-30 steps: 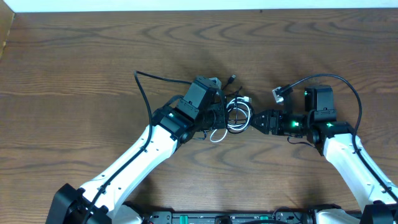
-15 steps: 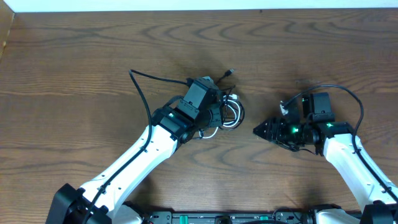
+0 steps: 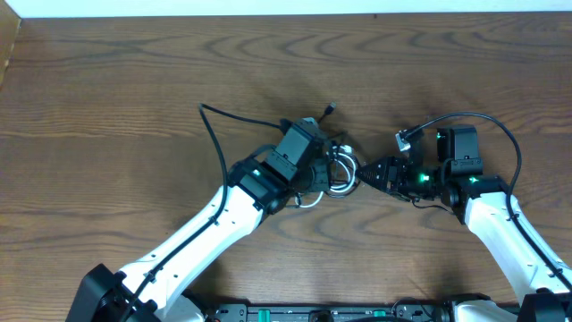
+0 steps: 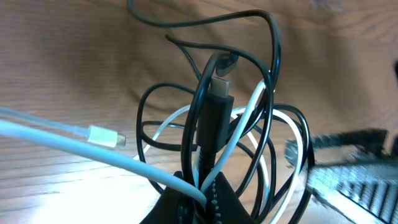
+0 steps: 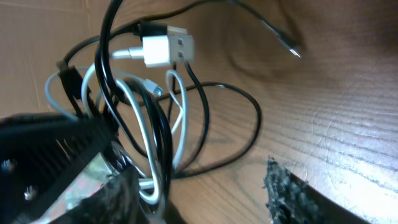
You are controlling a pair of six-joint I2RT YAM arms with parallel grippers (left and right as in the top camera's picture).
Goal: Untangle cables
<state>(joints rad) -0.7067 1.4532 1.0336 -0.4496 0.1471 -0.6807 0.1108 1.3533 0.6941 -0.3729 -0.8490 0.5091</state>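
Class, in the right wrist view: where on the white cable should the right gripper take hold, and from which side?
Probably the USB plug of the white cable, approached from its metal tip's side, the picture's right. It is a rigid block at the tangle's upper edge, while the cord is wound among black cable loops.

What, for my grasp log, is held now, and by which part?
The left gripper clamps the white cable and black cable together by their cords; the right gripper is open, empty.
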